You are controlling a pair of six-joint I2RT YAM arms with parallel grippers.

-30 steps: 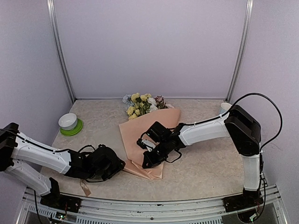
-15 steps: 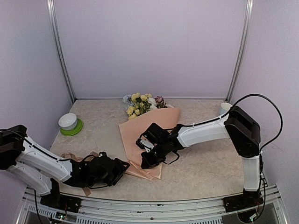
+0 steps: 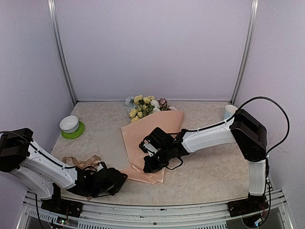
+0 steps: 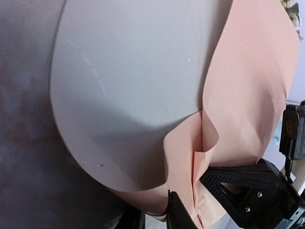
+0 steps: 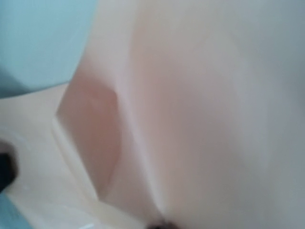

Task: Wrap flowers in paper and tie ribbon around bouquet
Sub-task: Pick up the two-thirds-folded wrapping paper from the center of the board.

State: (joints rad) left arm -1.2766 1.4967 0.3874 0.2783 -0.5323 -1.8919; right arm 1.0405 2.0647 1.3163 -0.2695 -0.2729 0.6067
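Peach-pink paper (image 3: 136, 143), folded over the flowers' stems from one side only, lies on the marbled table (image 3: 209, 167) directly beneath the right gripper (image 3: 148, 165). That gripper bears down on the paper's near end, jaws closed. Whether a fold is pinched between them does not show; its own camera is filled with blurred pink. Blooms (yellow, white, pale blue, dusky pink) spill from the paper's far edge, well beyond the right gripper on its far side. Left gripper (image 3: 121, 177) sits low at the paper's near left corner, just left of the right gripper. Wrist view: a paler beige flap curls ahead of its fingers (image 4: 178, 214), with the paper's edge dipping down by them; gripped or not, cannot tell. Ribbon (image 3: 81, 163) lies crumpled behind the left gripper, beside its forearm, loose on the table.
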